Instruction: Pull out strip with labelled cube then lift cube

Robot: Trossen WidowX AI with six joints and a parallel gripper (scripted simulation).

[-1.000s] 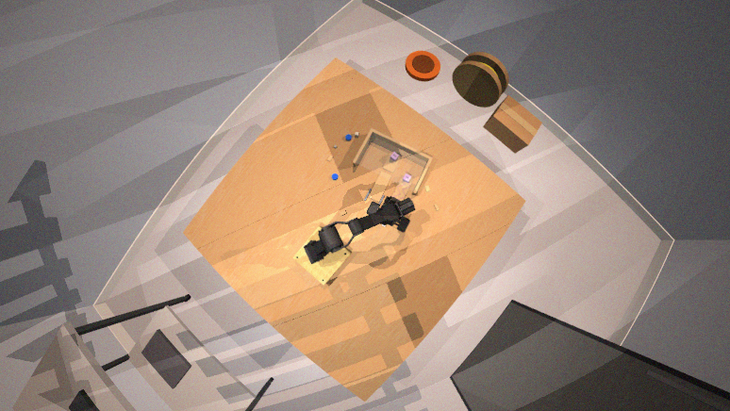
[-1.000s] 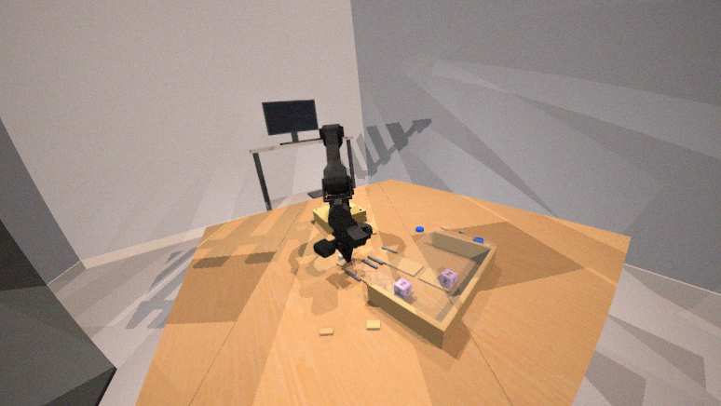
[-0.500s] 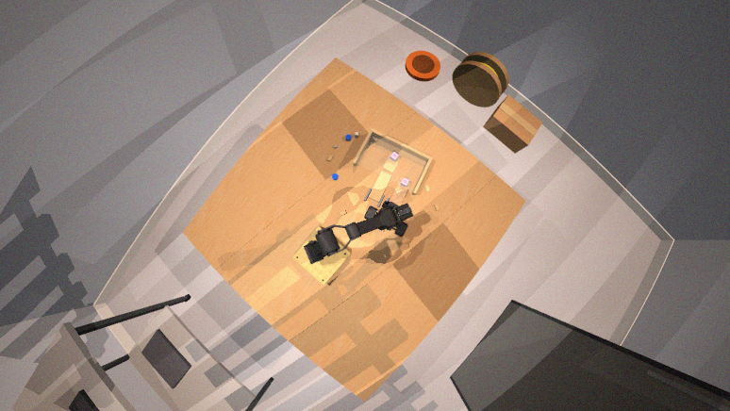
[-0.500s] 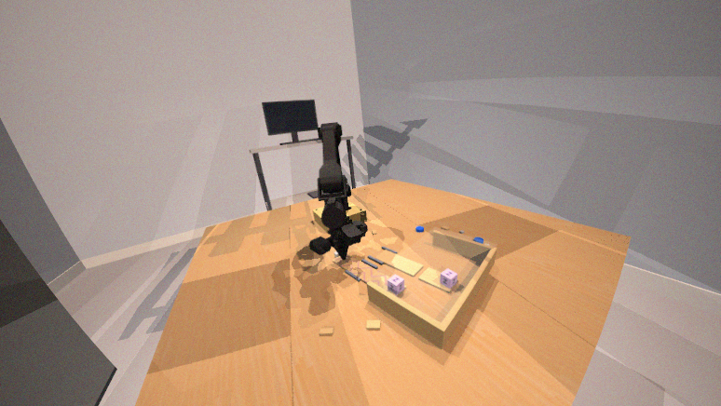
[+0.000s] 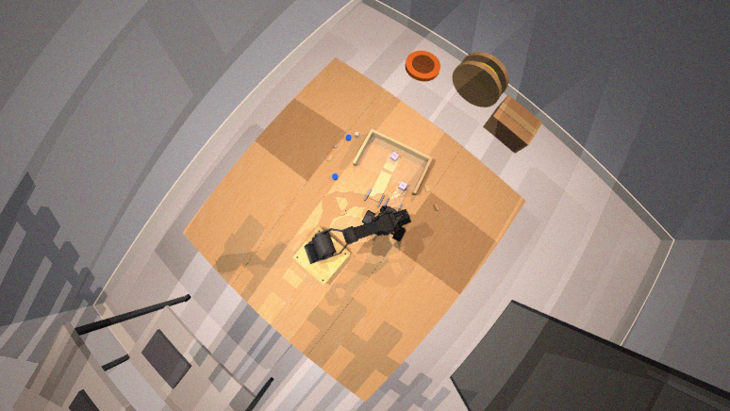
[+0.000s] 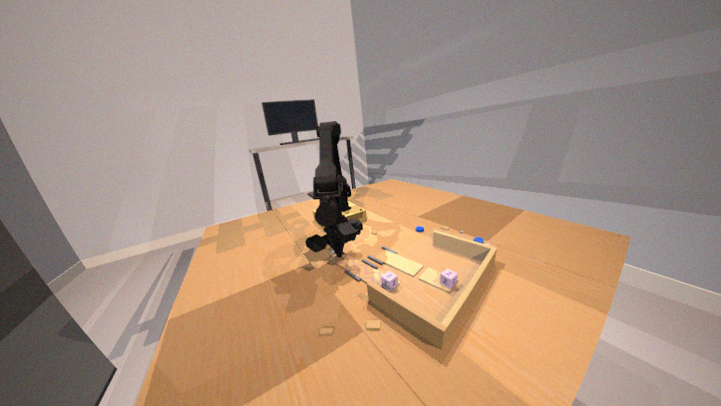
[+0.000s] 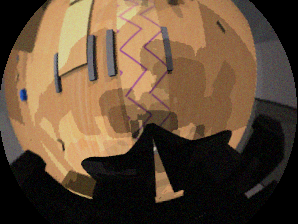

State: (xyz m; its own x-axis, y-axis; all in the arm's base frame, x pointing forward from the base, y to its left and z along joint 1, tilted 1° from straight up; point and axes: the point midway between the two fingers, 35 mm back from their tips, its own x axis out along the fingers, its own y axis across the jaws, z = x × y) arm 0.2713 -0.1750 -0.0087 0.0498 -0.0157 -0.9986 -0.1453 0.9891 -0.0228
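Observation:
A three-walled wooden tray [image 5: 395, 142] [image 6: 403, 315] stands open toward the arm. A wood-coloured strip with purple zigzag edges [image 7: 140, 60] [image 6: 371, 276] runs out of it between thin blue bars [image 7: 110, 52] [image 7: 167, 47]. It carries a lilac labelled cube [image 5: 402, 188] [image 6: 389, 280], which sits at the tray's mouth. A pale strip lies in two pieces [image 5: 380, 183] [image 6: 403, 263], and a second lilac cube [image 5: 394, 155] [image 6: 448, 277] sits on the far piece. My gripper [image 5: 390, 213] [image 6: 336, 254] [image 7: 150, 125] is down at the table, shut on the near end of the zigzag strip.
Two blue discs [image 5: 348, 137] [image 5: 335, 176] lie left of the tray. Small wooden chips [image 6: 326, 331] [image 6: 373, 324] lie in front of it. An orange ring [image 5: 423, 65], a round drum [image 5: 480, 78] and a box [image 5: 513, 123] stand off the mat.

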